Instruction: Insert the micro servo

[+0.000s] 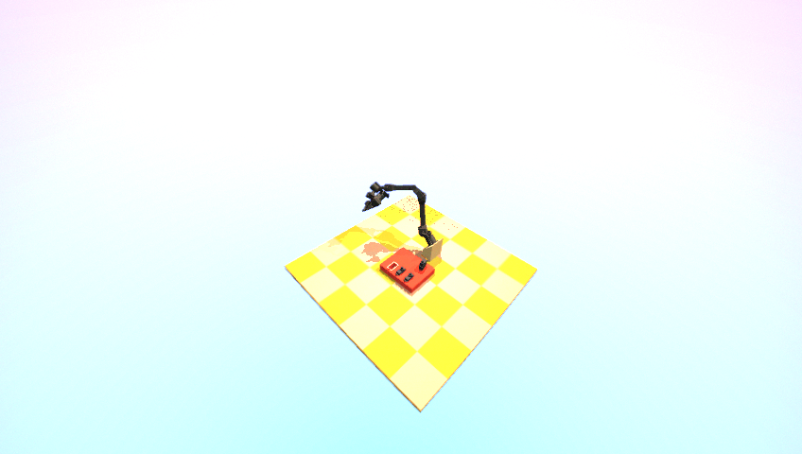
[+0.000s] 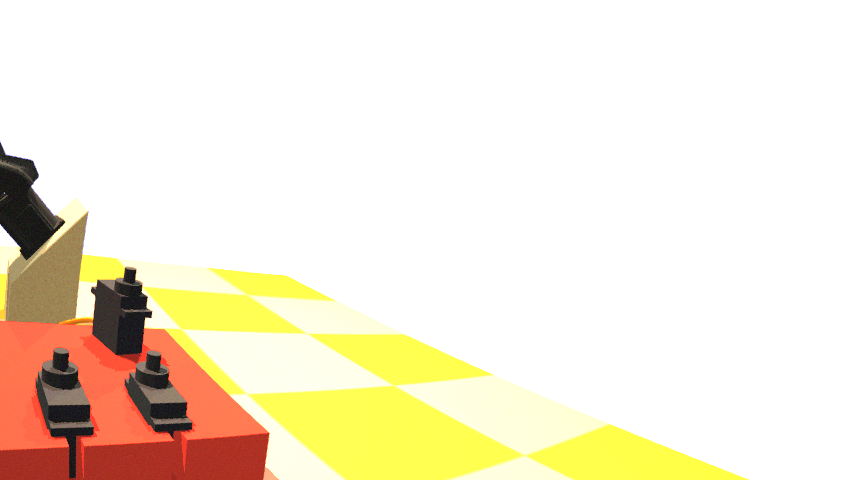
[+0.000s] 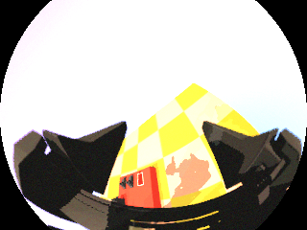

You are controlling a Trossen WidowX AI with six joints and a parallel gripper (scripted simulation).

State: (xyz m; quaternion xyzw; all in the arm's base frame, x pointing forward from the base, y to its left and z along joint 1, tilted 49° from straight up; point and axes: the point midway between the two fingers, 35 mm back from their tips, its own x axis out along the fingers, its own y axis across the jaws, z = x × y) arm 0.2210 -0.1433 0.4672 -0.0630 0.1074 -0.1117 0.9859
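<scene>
Here the black gripper (image 1: 369, 205) hangs high with fingers spread wide, gripping nothing. The loose black boxy micro servo (image 2: 120, 315) stands upright on the glossy red deck block (image 2: 196, 410), well apart at the gripper's 4 o'clock in the top view. The white-outlined pocket (image 1: 392, 264) sits empty. Yellow-and-cream checkered desk (image 2: 380, 410) lies beneath.
</scene>
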